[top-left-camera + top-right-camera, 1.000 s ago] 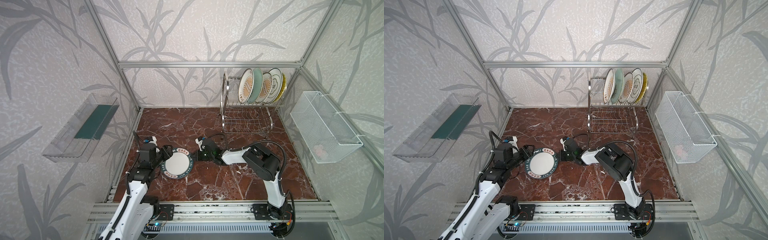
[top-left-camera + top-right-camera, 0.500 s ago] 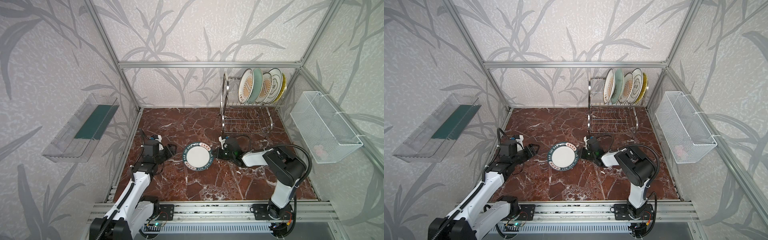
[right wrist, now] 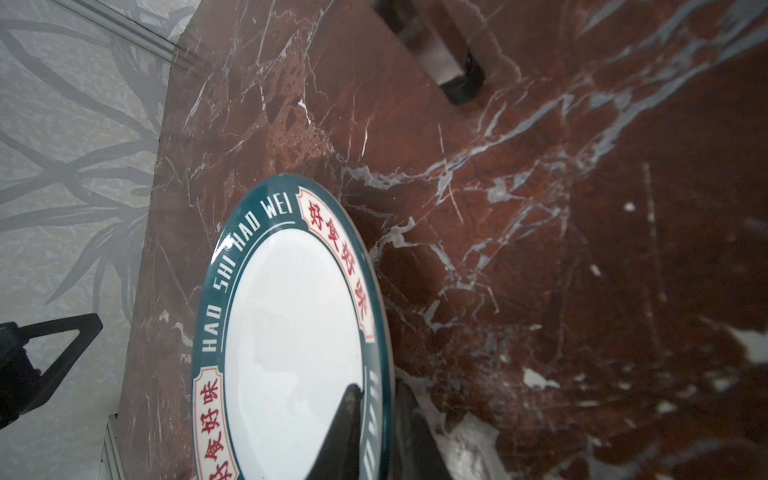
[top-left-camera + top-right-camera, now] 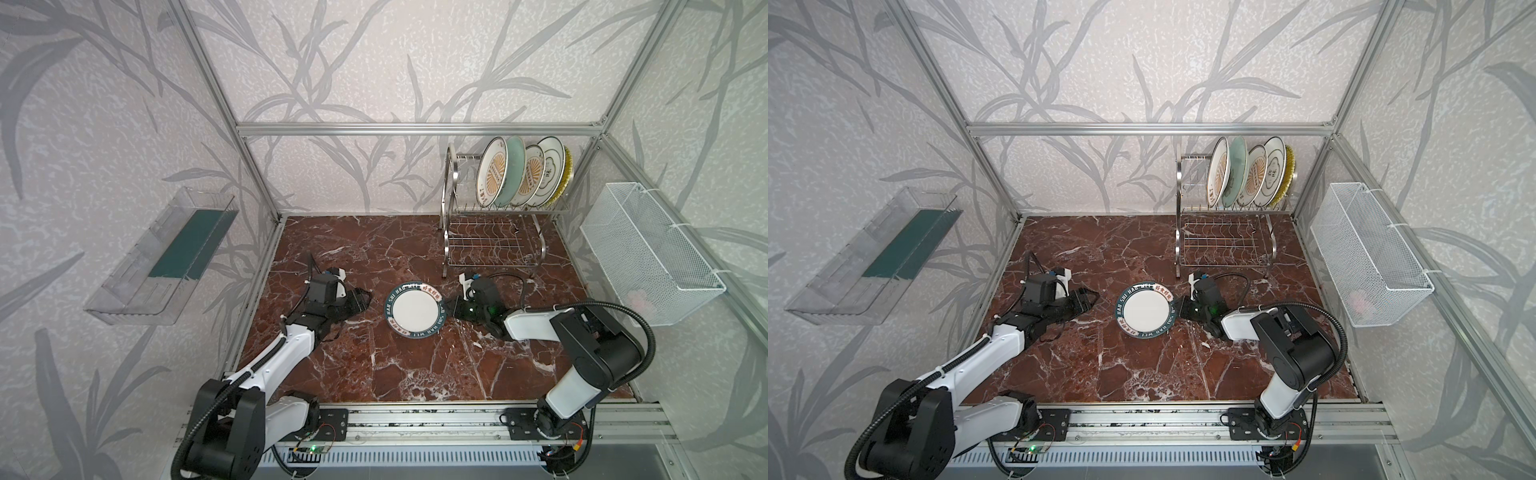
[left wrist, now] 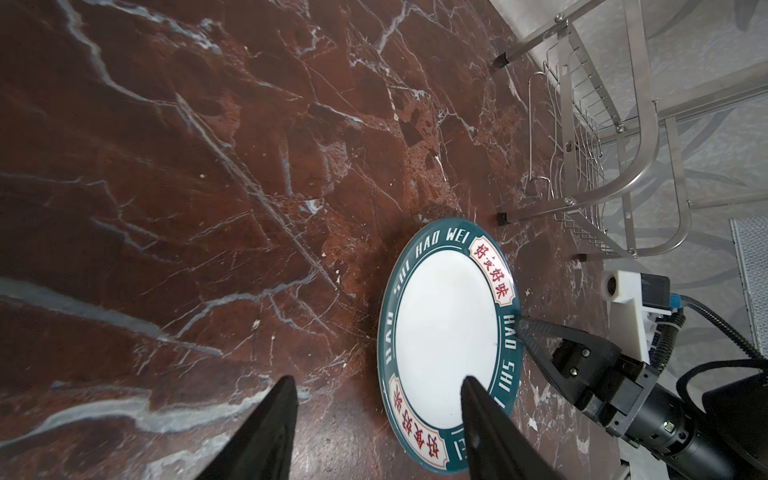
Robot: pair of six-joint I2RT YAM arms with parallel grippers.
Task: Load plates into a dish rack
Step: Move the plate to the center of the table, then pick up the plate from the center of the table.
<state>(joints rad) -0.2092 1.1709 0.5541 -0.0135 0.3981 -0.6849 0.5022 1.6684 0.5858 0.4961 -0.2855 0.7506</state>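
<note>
A white plate [image 4: 414,309] with a teal-lettered rim lies on the brown marble floor in both top views [image 4: 1144,309]. My right gripper [image 3: 378,390] is opening at its right rim, with one finger on top and one beneath it [image 4: 451,309]. My left gripper [image 5: 378,382] stands open a little to the left of the plate [image 4: 361,297], with nothing between its fingers. The dish rack [image 4: 486,245] stands at the back right, with several plates [image 4: 523,170] upright in its upper tier. Its lower tier holds nothing.
A white mesh basket [image 4: 648,253] hangs on the right wall and a clear plastic tray [image 4: 166,253] on the left wall. The rack's near feet [image 5: 502,218] stand just beyond the plate. An aluminium rail [image 4: 415,419] runs along the front edge.
My right gripper has drawn the plate to the right across the floor, towards the rack. The left gripper, earlier at the plate's left rim, now stands apart from it.
</note>
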